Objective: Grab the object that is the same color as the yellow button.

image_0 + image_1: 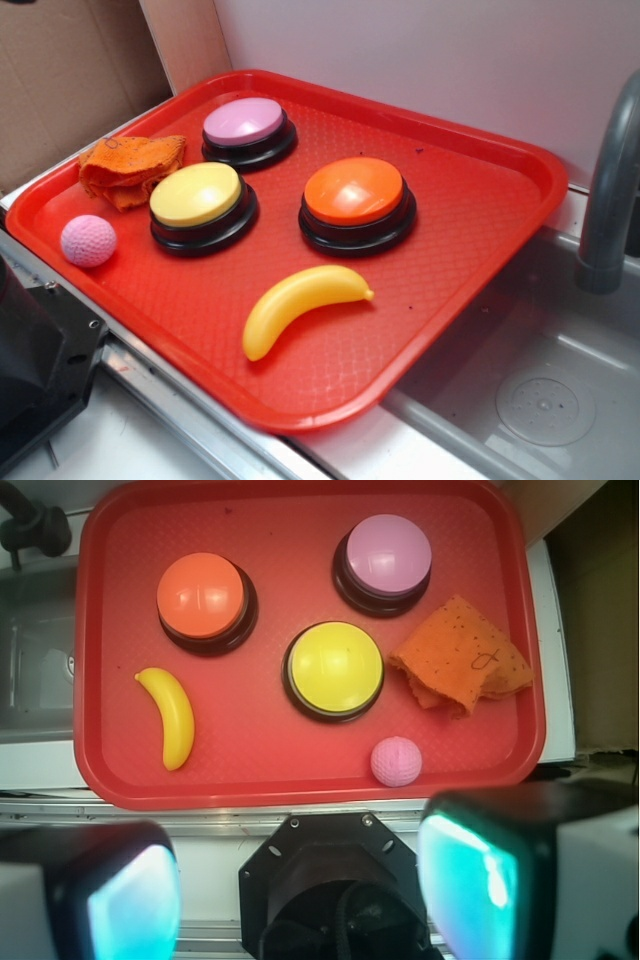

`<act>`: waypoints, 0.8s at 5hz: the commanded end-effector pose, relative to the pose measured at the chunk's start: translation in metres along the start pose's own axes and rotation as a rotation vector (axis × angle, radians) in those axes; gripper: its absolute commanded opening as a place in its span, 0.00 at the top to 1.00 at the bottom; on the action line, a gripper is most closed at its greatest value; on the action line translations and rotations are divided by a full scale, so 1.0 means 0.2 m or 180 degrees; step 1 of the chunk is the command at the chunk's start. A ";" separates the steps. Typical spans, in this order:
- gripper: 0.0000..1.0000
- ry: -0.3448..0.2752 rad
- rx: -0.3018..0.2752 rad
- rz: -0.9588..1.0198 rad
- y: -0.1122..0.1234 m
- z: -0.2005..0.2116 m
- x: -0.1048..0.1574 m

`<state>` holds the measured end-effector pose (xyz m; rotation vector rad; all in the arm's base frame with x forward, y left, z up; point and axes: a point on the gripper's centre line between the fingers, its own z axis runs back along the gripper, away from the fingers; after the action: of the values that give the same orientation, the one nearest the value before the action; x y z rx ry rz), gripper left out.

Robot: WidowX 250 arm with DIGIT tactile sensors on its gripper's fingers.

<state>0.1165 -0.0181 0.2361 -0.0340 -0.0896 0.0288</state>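
the banana (300, 305) lies flat on the red tray (480, 230), near its front edge, apart from the orange button (357, 203) behind it and well apart from the yellow button (200, 205) whose colour it shares; nothing touches it. in the wrist view the gripper (300, 880) is released, its two pads spread wide at the bottom corners, high above the tray and off its near edge, closer to the pink ball (396, 761) than to the banana (172, 717). to do this well it should probably travel over to the banana's side, turn the pads to straddle the thick middle across its width, and descend squarely, since the glossy curved skin looks apt to slip from a grip near the tapered tips.
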 end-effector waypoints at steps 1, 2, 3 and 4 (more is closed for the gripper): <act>0.00 0.0000 0.0000 0.0000 0.00 0.00 0.00; 0.00 -0.0051 -0.0051 -0.0170 -0.02 -0.09 0.06; 0.00 -0.0083 -0.0147 -0.0223 -0.06 -0.21 0.14; 0.00 -0.0228 -0.0166 -0.0098 -0.14 -0.35 0.20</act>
<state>0.1595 -0.0456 0.1667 -0.0896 -0.1372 -0.0020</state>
